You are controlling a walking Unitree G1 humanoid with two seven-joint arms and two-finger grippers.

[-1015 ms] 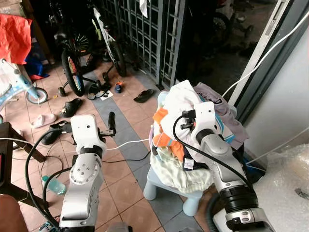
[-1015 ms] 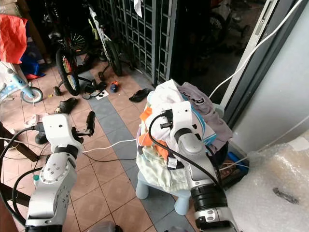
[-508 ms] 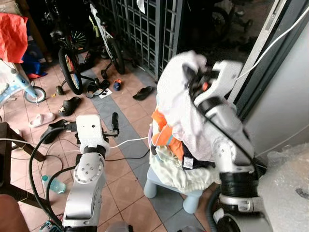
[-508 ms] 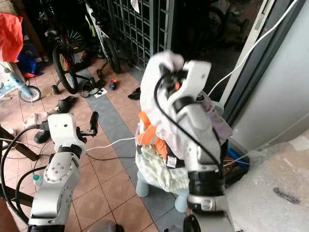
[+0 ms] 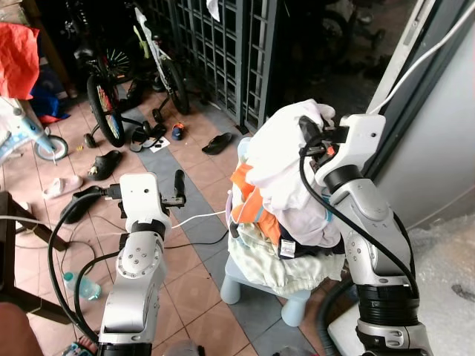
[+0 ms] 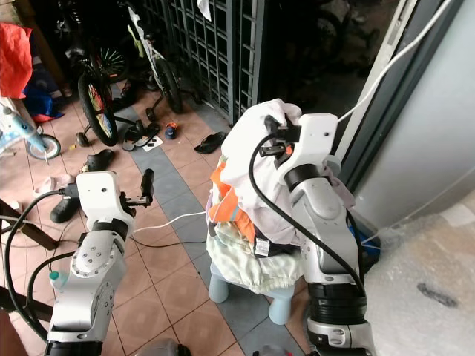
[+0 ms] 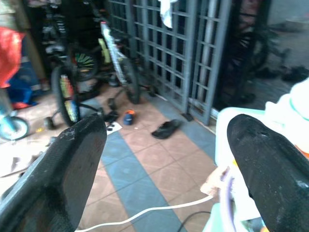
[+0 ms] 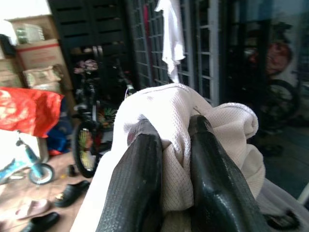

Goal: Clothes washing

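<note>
A heap of clothes (image 5: 276,256) with an orange piece (image 5: 249,204) sits piled on a small pale blue stool (image 5: 245,285). My right gripper (image 8: 171,130) is shut on a white mesh garment (image 5: 286,159). It holds the bunched top of that garment above the heap, and the rest hangs down over the other clothes. My left gripper (image 7: 164,159) stands open with nothing between its fingers. It is raised over the tiled floor to the left of the stool, about level with the heap's middle, and the left arm (image 5: 137,252) rises from below.
A grey metal gate (image 5: 223,52) and bicycles (image 5: 159,59) stand behind. Slippers (image 5: 220,142) and a white cable (image 5: 197,219) lie on the tiles. A bottle (image 5: 82,285) and dark wooden furniture (image 5: 11,222) are at left, bubble wrap (image 5: 445,274) and a wall at right.
My right gripper has risen from the top of the heap with the white garment in it, then settled slightly lower. The left arm has barely shifted.
</note>
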